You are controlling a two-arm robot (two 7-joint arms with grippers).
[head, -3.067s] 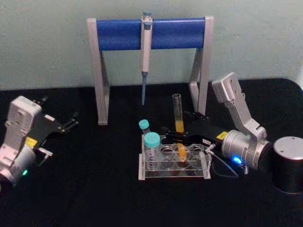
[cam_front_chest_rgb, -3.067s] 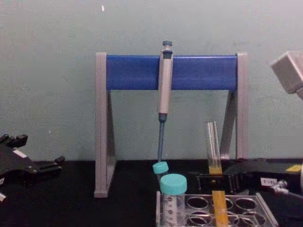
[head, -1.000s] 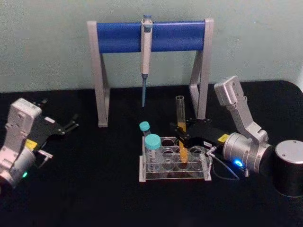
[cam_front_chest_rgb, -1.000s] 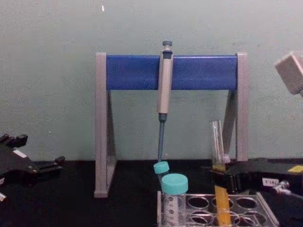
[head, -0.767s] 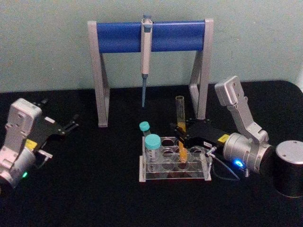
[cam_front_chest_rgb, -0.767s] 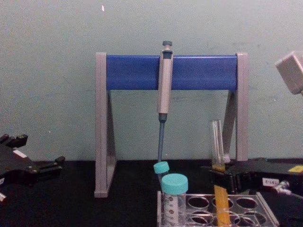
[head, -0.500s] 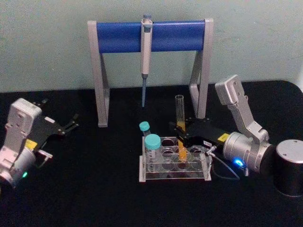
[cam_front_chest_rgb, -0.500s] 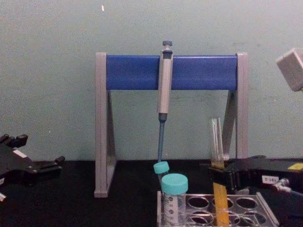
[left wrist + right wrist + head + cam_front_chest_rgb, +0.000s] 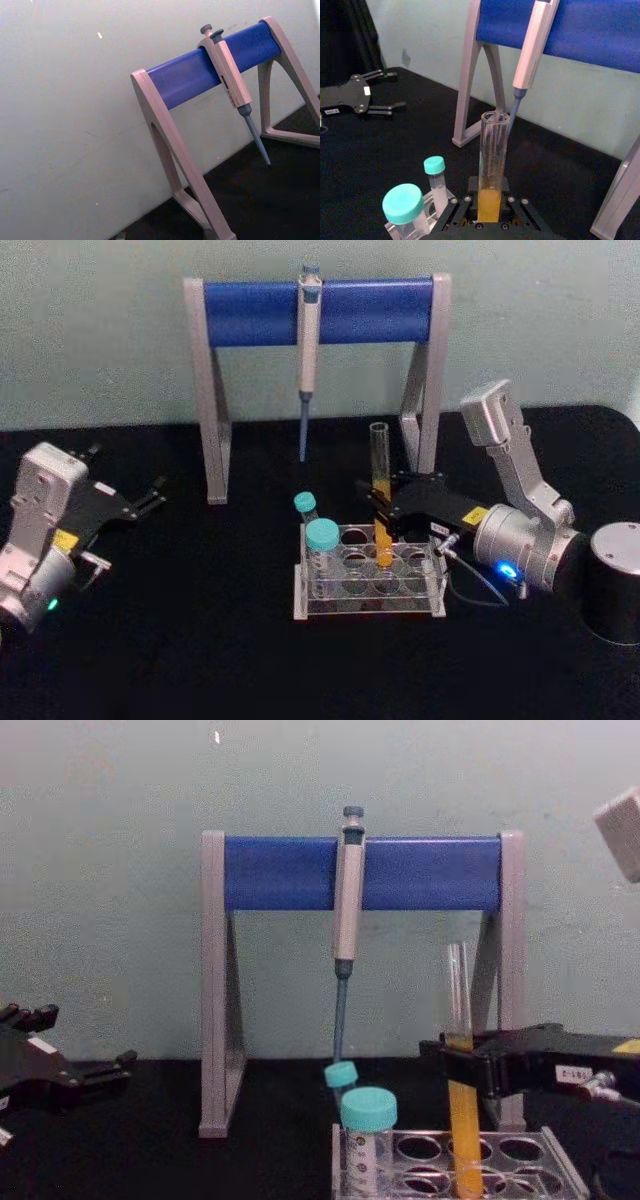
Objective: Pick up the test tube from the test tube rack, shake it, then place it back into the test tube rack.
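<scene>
The black worktop carries a grey-and-blue stand at the back, with a pipette hanging from its bar. The left gripper is parked well to the left, its fingers spread and holding nothing. The right gripper reaches in from the right and is clamped on the tube just above the rack.

The rack sits in front of the stand, with two teal-capped vials at its left end. The tube stands upright, its orange lower end down in a back-row hole and its open mouth well above the gripper.

The lift looks barely begun. If the arm swings sideways before the tube's end clears the hole, the glass may catch the rim and drag or tip the rack, and the vials with it. With no cap, a hard shake could throw liquid out. Smooth glass may also slip in the grip. The stand's right leg is near, so a wide swing could knock the tube against it.
</scene>
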